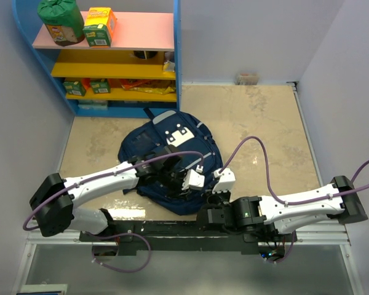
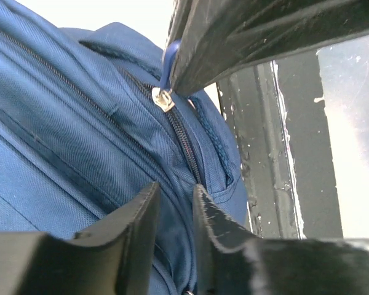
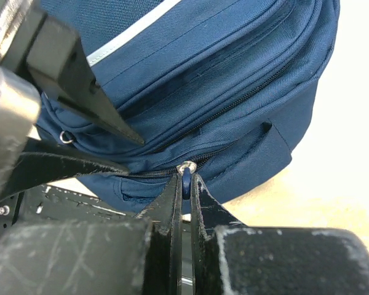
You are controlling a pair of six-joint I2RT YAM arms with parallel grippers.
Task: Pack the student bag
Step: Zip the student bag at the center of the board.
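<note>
At the near end of the student bag (image 1: 172,153), the end away from its white patch (image 1: 175,134), right gripper (image 3: 186,187) is pinched tight on the blue zipper pull (image 3: 186,177), just below the metal slider (image 3: 186,166); bag lies flat on the table (image 1: 264,123), patch end toward the shelf unit (image 1: 111,67); left gripper (image 2: 175,187) sits on the bag fabric just beside the zipper track (image 2: 183,138), fingers a narrow gap apart, cannot tell if they clamp a fold or only bracket it. Risks, my read: if left has no real hold on the fabric, a tug on the pull drags the whole bag instead of running the slider; small tab could slip out of the right fingers; slider may snag on the curved corner seam or on loose fabric.
</note>
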